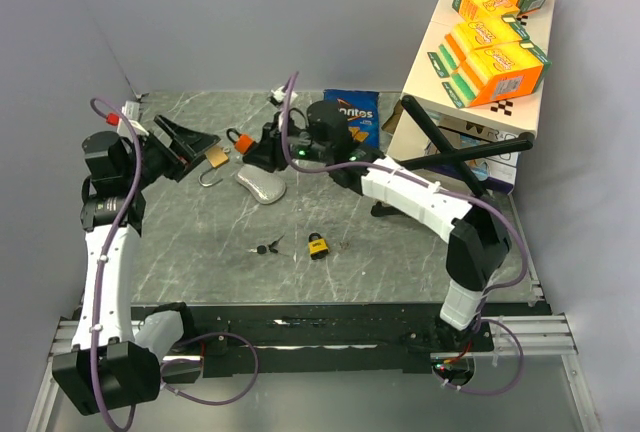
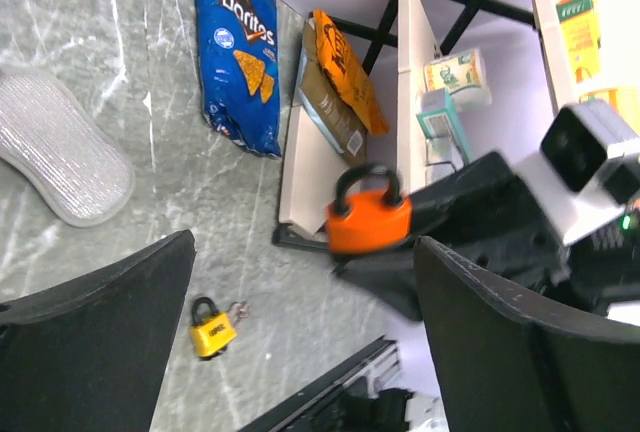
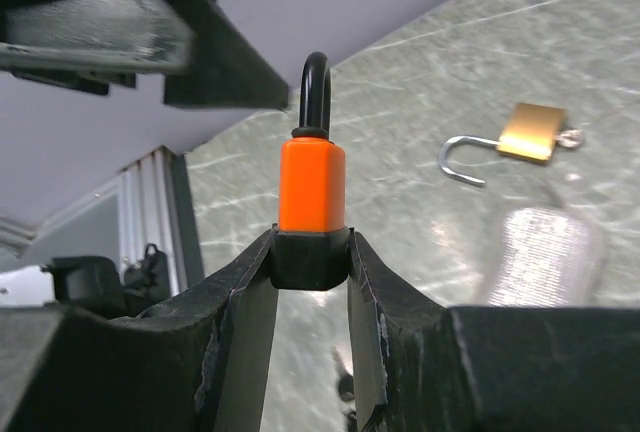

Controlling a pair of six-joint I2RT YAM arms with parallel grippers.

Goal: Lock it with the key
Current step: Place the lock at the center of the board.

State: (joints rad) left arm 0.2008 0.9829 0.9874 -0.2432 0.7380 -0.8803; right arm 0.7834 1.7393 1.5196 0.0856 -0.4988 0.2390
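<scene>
My right gripper [image 1: 246, 148] is shut on an orange padlock [image 1: 238, 139] with a black shackle and holds it above the table. In the right wrist view the right gripper [image 3: 312, 252] clamps the black base of the orange padlock [image 3: 312, 187], shackle pointing up. My left gripper [image 1: 190, 142] is open and empty, just left of that padlock. The left wrist view shows the left gripper [image 2: 305, 244] with the orange padlock [image 2: 368, 222] just beyond its spread fingers. A small black-headed key [image 1: 265, 248] lies on the table near the front.
A brass padlock [image 1: 217, 157] with an open shackle lies below the grippers, also in the right wrist view [image 3: 532, 132]. There is a silver mesh pad [image 1: 260, 187], a yellow padlock [image 1: 318, 245], a Doritos bag [image 1: 352, 112], and a shelf with orange boxes [image 1: 490, 62] at the right.
</scene>
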